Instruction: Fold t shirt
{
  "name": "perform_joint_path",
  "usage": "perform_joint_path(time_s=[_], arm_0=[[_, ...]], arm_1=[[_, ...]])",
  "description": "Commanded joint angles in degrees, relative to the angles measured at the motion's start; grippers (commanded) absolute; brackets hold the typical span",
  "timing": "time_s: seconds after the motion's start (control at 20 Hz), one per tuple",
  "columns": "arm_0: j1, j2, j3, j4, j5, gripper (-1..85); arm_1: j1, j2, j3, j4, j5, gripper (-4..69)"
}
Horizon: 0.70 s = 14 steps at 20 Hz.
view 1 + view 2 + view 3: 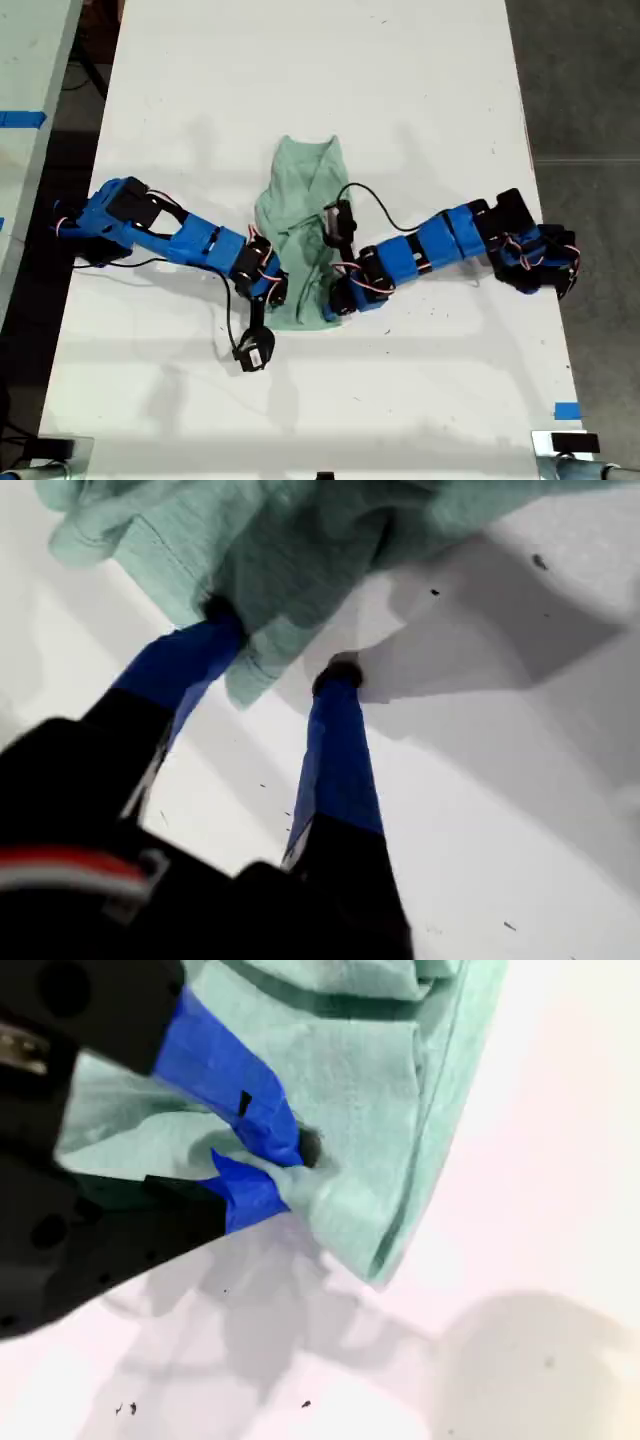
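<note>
A white table (400, 100) fills the room's middle. Two blue arms reach inward across it, one from the exterior view's left (190, 240) and one from its right (440, 240). Between them lies the t shirt (300, 190), a crumpled mint strip at the table's centre. My first gripper (278, 640) stands spread wide, one fingertip (215, 610) touching the cloth's edge and the other on bare table. My second gripper (290, 1165) is pinched tight on a fold of the t shirt near its hem.

Mint-green t shirt (300, 215) bunched lengthwise, wrinkled, mid-table.
</note>
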Motion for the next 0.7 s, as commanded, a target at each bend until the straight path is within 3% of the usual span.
perform_joint_path(time_s=[0.0,0.4,0.65], arm_0=[[0.53,1.76,-1.58,-0.79,1.23,-0.3],[5.45,5.45,-2.29,-7.21,7.03,-0.3],[2.72,12.04,-1.14,-0.62,8.61,-0.3]], arm_1=[[-1.41,0.26,-3.43,0.0,-0.26,1.7],[-5.8,-3.16,-13.62,2.55,-0.18,1.6],[-2.81,7.82,-11.34,4.75,-7.03,1.6]])
